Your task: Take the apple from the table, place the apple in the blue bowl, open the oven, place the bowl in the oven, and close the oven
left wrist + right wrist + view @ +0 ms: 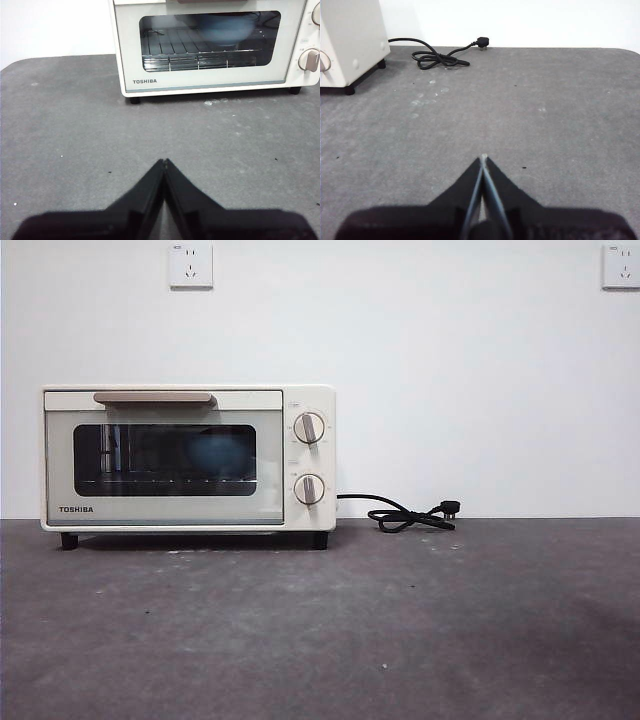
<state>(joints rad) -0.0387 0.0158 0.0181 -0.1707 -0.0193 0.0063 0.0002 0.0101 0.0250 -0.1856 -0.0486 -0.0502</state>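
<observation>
The blue bowl (222, 452) sits inside the oven (188, 458), on the wire rack (197, 56) behind the dark glass door (164, 462), showing only as a pale blue shape through the glass. The apple cannot be made out there; judging by the task it should be in the bowl, but the glass and blur hide it, and it is nowhere on the table (400, 630). The door stands shut, flush with the oven's front, its tan handle (154, 398) level along the top edge, so the task looks finished or all but finished. The two knobs (309, 428) are on the right of the front, and the black cord (410, 515) lies coiled on the table just beside the oven, unplugged, near the white wall (450, 360). The left gripper (164, 162) is clenched with nothing in it, its jaws meeting at a point, facing the oven door from well back over the table. The right gripper (483, 159) is likewise closed and empty, off to the oven's side, apart from everything. Both seem parked clear of the door, probably because nothing is left to handle.
</observation>
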